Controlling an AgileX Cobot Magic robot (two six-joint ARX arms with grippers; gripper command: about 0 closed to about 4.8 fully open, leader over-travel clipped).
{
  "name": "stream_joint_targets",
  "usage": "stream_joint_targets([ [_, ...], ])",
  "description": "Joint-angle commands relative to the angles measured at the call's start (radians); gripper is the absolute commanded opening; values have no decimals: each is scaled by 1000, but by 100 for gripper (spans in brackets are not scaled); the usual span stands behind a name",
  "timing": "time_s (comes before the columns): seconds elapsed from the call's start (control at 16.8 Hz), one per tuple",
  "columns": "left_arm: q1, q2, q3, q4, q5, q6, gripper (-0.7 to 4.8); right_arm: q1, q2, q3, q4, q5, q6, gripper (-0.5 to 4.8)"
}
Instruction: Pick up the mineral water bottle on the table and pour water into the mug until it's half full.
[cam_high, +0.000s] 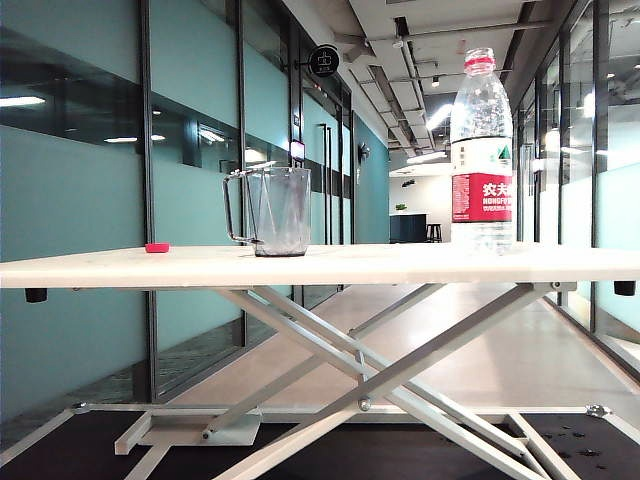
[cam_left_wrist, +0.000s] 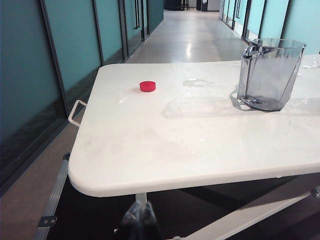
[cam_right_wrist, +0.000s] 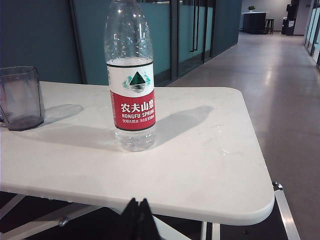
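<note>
Right gripper (cam_right_wrist: 138, 220): nearest the lens in the right wrist view, dark fingers pressed together into one point, nothing between them, pointing level, higher than the table top and short of its near edge, well short of the bottle.
Left gripper (cam_left_wrist: 141, 222): low in the left wrist view, short of the near table edge, fingertips looking closed together, though dark and blurred, so only probably; holding nothing.
Table (cam_high: 400, 265): long white top on crossed white legs, black feet at the corners; wet-looking smears on the surface around the mug in the left wrist view.
Mineral water bottle (cam_high: 481, 150): upright on the right part of the table, no cap on the neck, red ring below the mouth, red-and-white label with a green triangle facing the right wrist camera; free of both grippers.
Water (cam_right_wrist: 134, 137): clear, visible below the label; the level higher up hard to read behind the label.
Mug (cam_high: 272, 211): clear faceted mug, upright on its dark base near the middle of the table, handle toward the left of the exterior view, well apart from the bottle; looks empty.
Cap (cam_high: 157, 247): small red cap lying flat on the left part of the table, apart from the mug.
</note>
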Motion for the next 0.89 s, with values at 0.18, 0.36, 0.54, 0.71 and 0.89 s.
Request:
stream_joint_targets([
  [0.18,0,0,2,9,5,-1,-5,0,-2,-2,9,-4,2,-5],
  [0.36,0,0,2,9,5,-1,-5,0,-2,-2,9,-4,2,-5],
  [0.54,0,0,2,9,5,-1,-5,0,-2,-2,10,-5,2,-5],
  [0.71,0,0,2,9,5,-1,-5,0,-2,-2,19,-5,2,-6],
  [0.89,0,0,2,3,52,-69,-5,1,-2,-2,19,-88,4,-5],
])
